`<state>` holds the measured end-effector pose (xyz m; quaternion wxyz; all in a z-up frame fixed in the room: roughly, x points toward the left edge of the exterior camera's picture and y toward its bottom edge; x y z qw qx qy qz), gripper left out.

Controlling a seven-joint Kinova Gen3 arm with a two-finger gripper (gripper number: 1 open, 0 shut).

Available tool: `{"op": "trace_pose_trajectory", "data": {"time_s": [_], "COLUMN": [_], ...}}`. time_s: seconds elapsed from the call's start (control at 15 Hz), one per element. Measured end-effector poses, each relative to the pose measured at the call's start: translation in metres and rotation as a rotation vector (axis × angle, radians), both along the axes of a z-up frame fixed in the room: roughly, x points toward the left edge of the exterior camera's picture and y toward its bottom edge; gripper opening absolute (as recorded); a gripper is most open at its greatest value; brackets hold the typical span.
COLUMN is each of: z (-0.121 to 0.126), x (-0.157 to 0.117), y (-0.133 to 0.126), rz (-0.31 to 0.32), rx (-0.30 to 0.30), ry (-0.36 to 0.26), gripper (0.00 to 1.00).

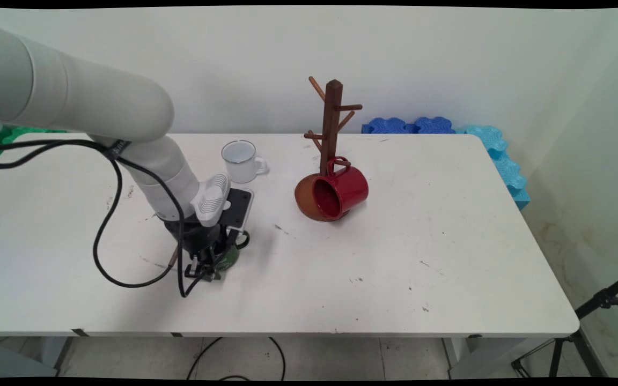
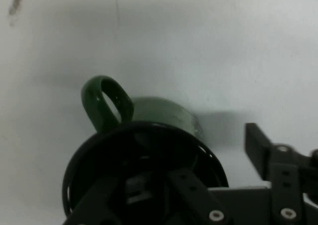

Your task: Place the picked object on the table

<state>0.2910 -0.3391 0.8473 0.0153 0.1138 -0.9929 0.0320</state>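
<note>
A dark green mug (image 1: 229,260) with a black inside lies on the white table (image 1: 395,257), left of the middle. In the hand view its body (image 2: 164,116) and looped handle (image 2: 107,103) show above its round black rim. My gripper (image 1: 210,269) is down on the mug and stands open. One finger reaches into the mug's mouth. The other finger (image 2: 258,143) stays outside the rim on the right, with a gap to the wall. The gripper (image 2: 218,158) straddles the rim and the jaws do not press on it.
A white enamel mug (image 1: 240,161) stands behind the arm. A brown mug tree (image 1: 331,126) stands mid-table, and a red mug (image 1: 344,190) hangs by its handle from a low peg of the tree, over the round base (image 1: 303,199). Blue foam pieces (image 1: 494,145) line the back right corner. Black cables (image 1: 106,225) hang by the gripper.
</note>
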Motion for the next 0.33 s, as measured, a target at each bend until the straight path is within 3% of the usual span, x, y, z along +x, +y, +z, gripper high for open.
{"op": "trace_pose_trajectory", "data": {"time_s": [0.33], "z": [0.0048], "x": [-0.0037], "y": [-0.0004], "rz": [-0.013], "rx": [-0.008], "ry": [0.027], "gripper": [1.0]}}
